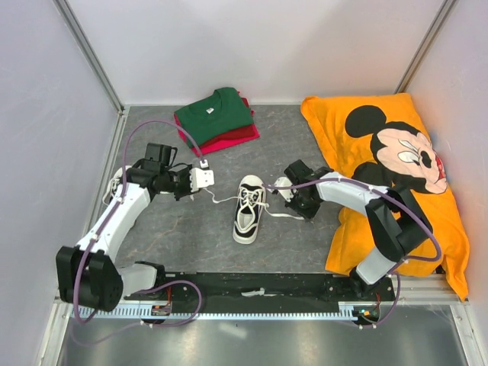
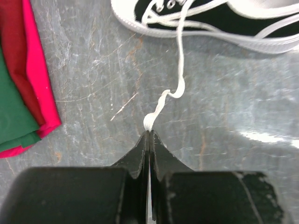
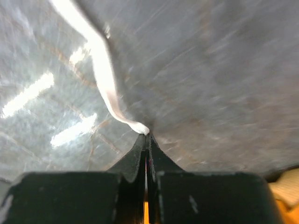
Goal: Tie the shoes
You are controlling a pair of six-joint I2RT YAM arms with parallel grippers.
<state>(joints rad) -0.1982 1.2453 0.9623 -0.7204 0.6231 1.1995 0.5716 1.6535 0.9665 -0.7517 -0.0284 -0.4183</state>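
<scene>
**A:** How far along is the tying?

**B:** Barely begun, I'd say. The shoe lies mid-table, between the two arms. Its laces are threaded through the eyelets, but no knot or bow shows.

**A:** What about the grippers?

**B:** The left gripper is clamped on the tip of the left lace. That lace runs slack and wavy across the table back to the shoe. The right gripper is pinched on the tip of the right lace, low over the table.

**A:** So both ends are caught?

**B:** Yes, one on each side of the shoe. That looks like the only step done. What's left is crossing the ends, tucking one under, pulling tight and forming the bow.

**A:** And the second shoe?

**B:** It shows in part at the left edge, behind the left arm. The task says shoes, so that one would be left as well. The folded shirts sit well behind the shoe, clear of both arms.
</scene>
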